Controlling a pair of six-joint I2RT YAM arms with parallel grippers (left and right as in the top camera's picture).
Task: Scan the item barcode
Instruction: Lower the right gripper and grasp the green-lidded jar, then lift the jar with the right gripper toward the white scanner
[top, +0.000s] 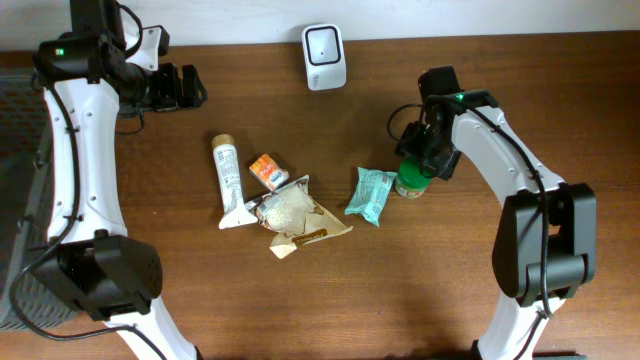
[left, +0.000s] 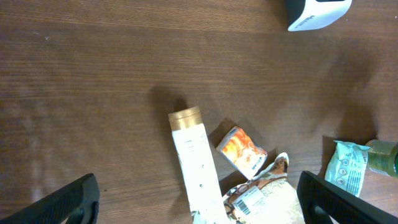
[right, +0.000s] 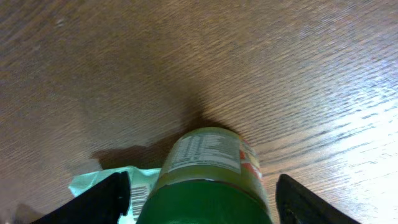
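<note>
Green bottle (right: 208, 155): seen closest of all, filling the gap between the right tool's fingers, with its green lid turned up. It rests on the surface (top: 420, 290), touching or just beside the teal packet (top: 371, 194).
Right tool (right: 203, 190): set astride the bottle, one finger on each side. The fingers are not yet pressed against it but only flank it.
Reason for placement: the bottle is judged to be the item chosen for scanning. It is straddled across its width so that it can be lifted with the label left uncovered.
Scanner (top: 324, 43): stood at the far edge, well apart from the bottle, so a carry toward it is likely needed.
Right arm pose: reached in from its base at the near right, elbow bent, wrist tipped down over the bottle.
Left tool (left: 198, 186): spread wide and gripping nothing.
Left arm pose: held back near the far left corner, wrist turned inward, probably to be kept out of the way. Its camera overlooks the tube (left: 194, 168), the orange box (left: 241, 151) and the crinkled bag (top: 295, 215).
</note>
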